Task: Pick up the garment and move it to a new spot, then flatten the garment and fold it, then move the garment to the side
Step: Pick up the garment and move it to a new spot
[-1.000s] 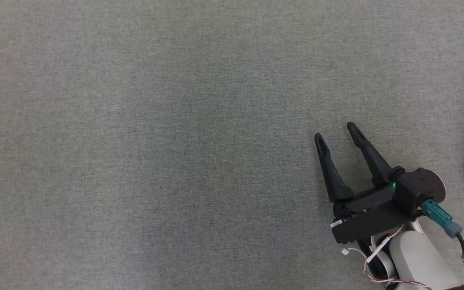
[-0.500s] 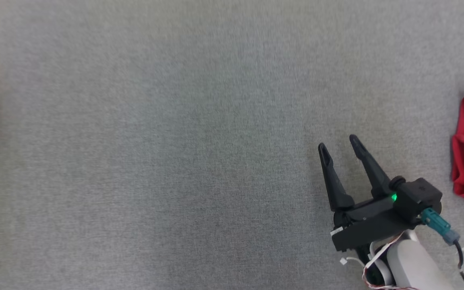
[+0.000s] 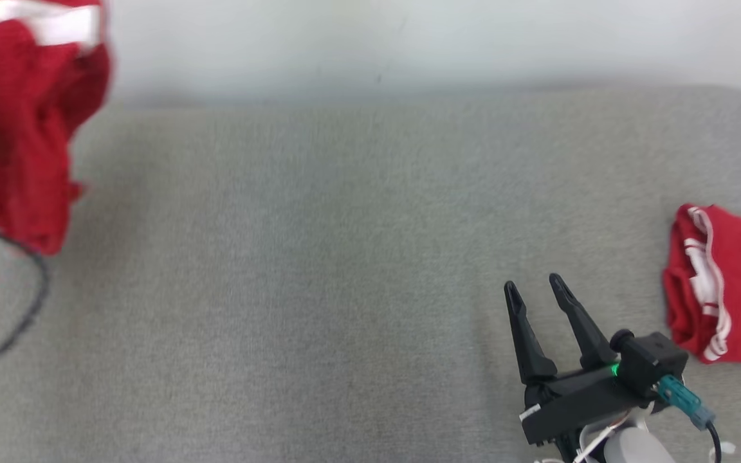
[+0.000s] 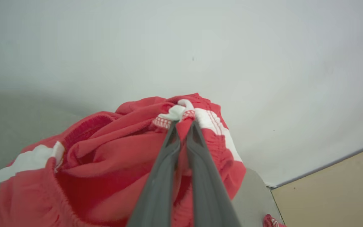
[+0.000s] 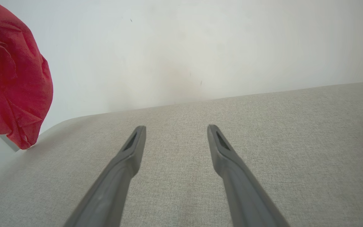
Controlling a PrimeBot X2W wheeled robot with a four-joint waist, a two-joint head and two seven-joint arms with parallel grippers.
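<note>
My left claw (image 4: 184,121) is closed narrow on the white-trimmed band of the red garment (image 4: 106,164), with cloth bunched on both sides of the fingers. The garment hangs in the air over the far left end of the grey desk (image 3: 345,289), against the pale wall (image 3: 409,45), long axis roughly vertical. The bare middle of the desk lies to the right of it, between the load and my right claw (image 3: 531,283), which stands wide and empty, well apart from the garment. I judge the placement to be a rightward carry by the left arm alone. The left wrist view gives the grip point. The right wrist view gives the lower hem, apparently clear of the desk corner. The head view adds a second, folded red garment (image 3: 731,289) lying on the right end, near my right claw.
</note>
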